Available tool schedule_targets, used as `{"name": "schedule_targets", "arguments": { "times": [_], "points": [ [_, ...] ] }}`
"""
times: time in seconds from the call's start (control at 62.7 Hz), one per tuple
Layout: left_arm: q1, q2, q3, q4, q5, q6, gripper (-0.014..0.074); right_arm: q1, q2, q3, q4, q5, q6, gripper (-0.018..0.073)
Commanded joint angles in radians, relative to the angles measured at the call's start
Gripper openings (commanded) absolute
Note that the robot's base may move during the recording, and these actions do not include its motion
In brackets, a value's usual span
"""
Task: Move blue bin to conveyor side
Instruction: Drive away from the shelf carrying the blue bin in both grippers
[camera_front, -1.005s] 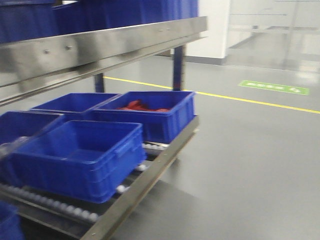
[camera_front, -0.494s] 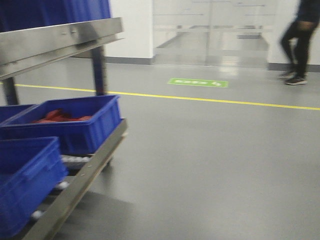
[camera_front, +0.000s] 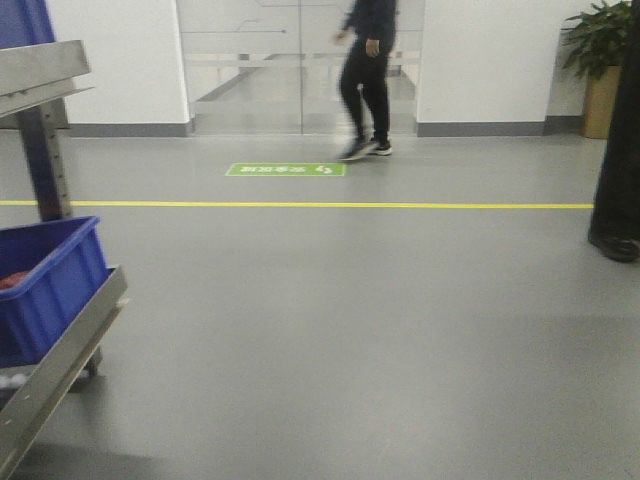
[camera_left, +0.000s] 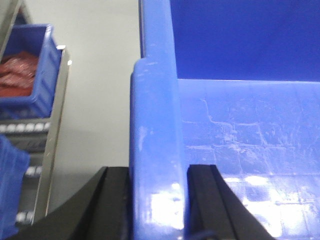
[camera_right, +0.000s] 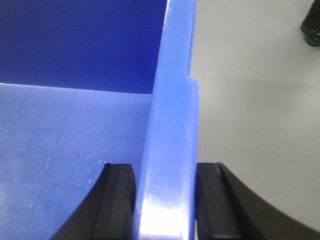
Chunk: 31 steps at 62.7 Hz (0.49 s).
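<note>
Clamping the left wall of the blue bin (camera_left: 250, 50), the left end effector (camera_left: 157, 200) has one black finger on each face of the rim. The right end effector (camera_right: 167, 200) grips the opposite wall the same way. Grey floor (camera_front: 350, 330) shows on both sides of the bin. A steel rack (camera_front: 60, 330) nearby carries a second bin (camera_front: 45, 280) with red contents.

The large bright-blue plastic bin (camera_left: 235, 150) fills the near space. Ahead, grey glossy floor (camera_front: 350, 330) lies open. A stainless-steel roller rack (camera_front: 60, 360) crowds the left, a dark-clothed walking person (camera_front: 365, 75) crosses beyond, and a blurred dark shape (camera_front: 620, 150), perhaps another person, stands right.
</note>
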Motion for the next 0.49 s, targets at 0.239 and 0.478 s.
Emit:
{"name": "schedule_targets", "arguments": {
  "times": [0.239, 0.478],
  "points": [
    [-0.007, -0.021, -0.013, -0.008, -0.09, 0.001, -0.002, 0.004, -0.026, -0.017, 0.012, -0.13, -0.024, -0.0079],
    [-0.007, -0.021, -0.013, -0.008, -0.09, 0.001, -0.002, 0.004, -0.026, -0.017, 0.012, -0.13, -0.024, -0.0079]
  ]
}}
